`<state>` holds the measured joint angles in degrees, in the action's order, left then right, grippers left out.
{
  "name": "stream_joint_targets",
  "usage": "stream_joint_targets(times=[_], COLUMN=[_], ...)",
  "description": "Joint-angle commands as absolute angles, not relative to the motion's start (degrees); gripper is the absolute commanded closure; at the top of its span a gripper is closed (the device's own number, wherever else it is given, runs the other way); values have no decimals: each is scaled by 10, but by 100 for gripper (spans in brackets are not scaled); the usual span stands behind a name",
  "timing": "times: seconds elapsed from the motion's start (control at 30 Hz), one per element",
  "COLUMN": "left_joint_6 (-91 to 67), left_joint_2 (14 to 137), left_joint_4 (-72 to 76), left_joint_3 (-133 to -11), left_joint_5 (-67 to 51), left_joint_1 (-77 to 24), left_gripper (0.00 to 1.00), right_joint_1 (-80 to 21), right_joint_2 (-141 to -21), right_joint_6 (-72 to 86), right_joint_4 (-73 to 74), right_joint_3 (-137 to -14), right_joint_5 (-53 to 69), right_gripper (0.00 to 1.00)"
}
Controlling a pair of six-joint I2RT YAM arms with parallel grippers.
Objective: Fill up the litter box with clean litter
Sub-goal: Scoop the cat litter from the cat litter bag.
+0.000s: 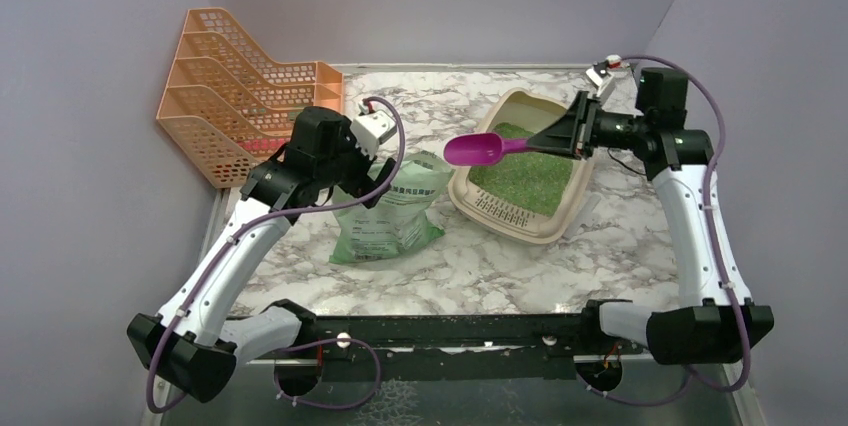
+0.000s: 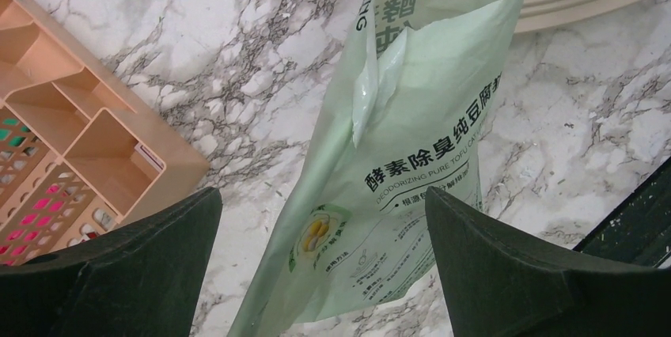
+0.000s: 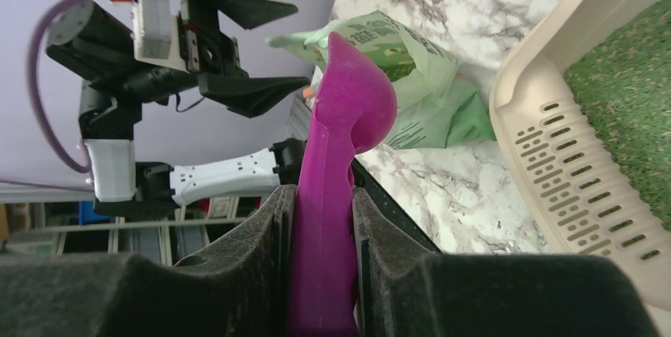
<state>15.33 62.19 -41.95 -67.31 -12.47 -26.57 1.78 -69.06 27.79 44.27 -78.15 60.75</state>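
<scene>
Litter box (image 1: 512, 216), a beige tray, sits on the marble table (image 1: 620, 236) right of centre, turned at an angle so that its slotted lip faces near and left. Clean litter (image 1: 525, 174) covers its floor as a bed of green granules.

Just beside the box's left corner lies the pale green bag (image 1: 395, 216) with dark print, between the box and the orange mesh file rack (image 1: 235, 96) that stands at the far left against the wall. From the right wrist view the bag's top looks crumpled and open.

The right gripper (image 3: 320, 195) reaches in from the right, level with the far half of the box. Its jaws stand partly apart and are clamped on the flat handle of the magenta scoop (image 1: 476, 150), one pad pressed to each side. The scoop points left, and its bowl hangs in the air above the left rim of the box, close to the top of the bag.

The left gripper (image 2: 323, 195) hovers over the bag, pointing down at a slant, with its jaws spread as wide as they go and the bag's top edge reaching in between the pads, not yet gripped. In its wrist view the printed face of the bag shows between the two dark fingers (image 2: 506, 266), lower down on the table, with a corner of the rack on the left and the box's slotted lip at the upper right.
</scene>
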Motion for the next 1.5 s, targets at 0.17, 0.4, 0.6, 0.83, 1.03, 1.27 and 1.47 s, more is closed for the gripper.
stream_joint_targets(times=[0.17,0.4,0.6,0.83,1.03,1.27,1.47], left_joint_6=[145,141,139,130,106,79,68], left_joint_2=[666,670,666,667,664,650,629], left_joint_4=[-448,-451,-459,-484,-508,-525,-524], left_joint_3=[-710,-706,-696,-691,-674,-664,-664], left_joint_5=[-172,-189,-189,-246,-272,-294,-290], left_joint_1=[-245,-242,-242,-242,-242,-242,-242], left_gripper=[1,1,2,16,38,67,78], right_joint_1=[-83,-137,-170,-238,-303,-392,-417], right_joint_2=[-783,-835,-840,-850,-882,-969,-999], right_joint_6=[265,239,219,210,235,257,279], right_joint_4=[442,472,501,539,534,536,520], right_joint_3=[-851,-879,-889,-870,-876,-923,-939], right_joint_5=[525,491,514,479,427,352,298], right_gripper=[99,99,99,99,99,99,99])
